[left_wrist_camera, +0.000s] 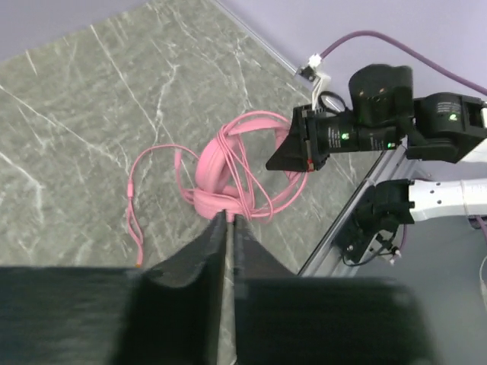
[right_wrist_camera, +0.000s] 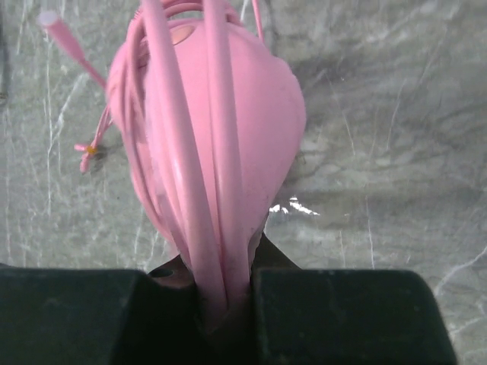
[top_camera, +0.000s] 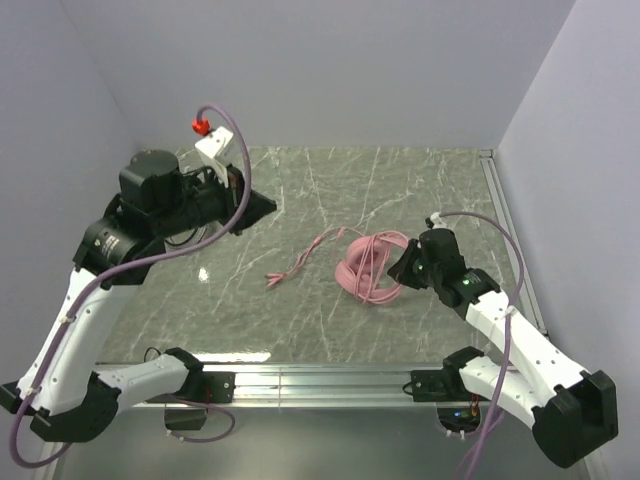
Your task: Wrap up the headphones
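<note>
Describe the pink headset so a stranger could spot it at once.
Start at the grey marbled table and look right of centre, at the tip of the right end effector. There sits the pink headset, its band pinched by that end effector. Nothing else on the table is pink; its thin cable loops over it and trails off to the left.

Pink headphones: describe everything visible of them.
The pink headphones are all pink, smooth plastic by the look, with a rounded ear cup and a thin band. They lie on the grey marbled table, right of its middle. Their pink cable is looped several times over the headset, the rest trailing loosely leftward. The right gripper is shut on band and cable strands at the right side; nothing else touches them.
</note>
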### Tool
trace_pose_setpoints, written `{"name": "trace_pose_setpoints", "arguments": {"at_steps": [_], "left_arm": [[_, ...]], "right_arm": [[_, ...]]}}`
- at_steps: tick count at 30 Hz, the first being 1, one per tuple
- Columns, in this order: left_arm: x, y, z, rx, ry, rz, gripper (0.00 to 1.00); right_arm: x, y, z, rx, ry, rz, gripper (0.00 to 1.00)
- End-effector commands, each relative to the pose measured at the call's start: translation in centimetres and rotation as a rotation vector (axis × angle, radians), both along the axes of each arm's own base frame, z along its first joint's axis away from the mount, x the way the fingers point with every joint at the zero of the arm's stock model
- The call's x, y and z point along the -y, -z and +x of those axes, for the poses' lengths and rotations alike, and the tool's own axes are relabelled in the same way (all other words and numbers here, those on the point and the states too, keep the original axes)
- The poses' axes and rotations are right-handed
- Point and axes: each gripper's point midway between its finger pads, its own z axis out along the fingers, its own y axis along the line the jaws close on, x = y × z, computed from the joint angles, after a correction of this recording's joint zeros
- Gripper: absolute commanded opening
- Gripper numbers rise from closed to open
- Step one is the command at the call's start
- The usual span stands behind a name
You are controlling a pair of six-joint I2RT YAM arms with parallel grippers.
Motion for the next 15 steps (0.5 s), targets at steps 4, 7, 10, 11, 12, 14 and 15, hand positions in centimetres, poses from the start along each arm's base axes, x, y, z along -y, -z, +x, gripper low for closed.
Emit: {"name": "trace_pose_setpoints", "arguments": {"at_steps": [4, 7, 10, 11, 12, 14, 15], "left_arm": [[0.6, 6.7, 1.7, -0.073, -0.040, 0.008, 0.43], [0.2, 11.0, 3.5, -0.120, -0.130, 0.032, 0.60], [-0.3, 15.2, 6.1, -0.153, -0.245, 0.064, 0.73], [-0.2, 17.1, 7.4, -0.171, -0.272, 0.092, 0.74], [0.0, 18.4, 8.0, -0.190, -0.278, 0.112, 0.75], [0.5, 21.9, 9.4, -0.266, -0.309, 0.144, 0.83], [0.8, 22.4, 9.9, -0.279, -0.315, 0.144, 0.94]], "right_arm": [[-0.6, -6.2, 3.1, 0.178, -0.004, 0.027, 0.00], [-0.2, -6.5, 2.9, 0.187, 0.000, 0.009, 0.00], [0.2, -6.9, 2.5, 0.194, 0.002, 0.001, 0.00], [0.2, -7.1, 2.3, 0.198, 0.000, 0.003, 0.00], [0.3, -7.2, 2.2, 0.202, 0.000, 0.003, 0.00], [0.4, -7.5, 2.0, 0.210, -0.003, 0.002, 0.00], [0.3, -7.5, 1.9, 0.210, -0.005, 0.004, 0.00]]}}
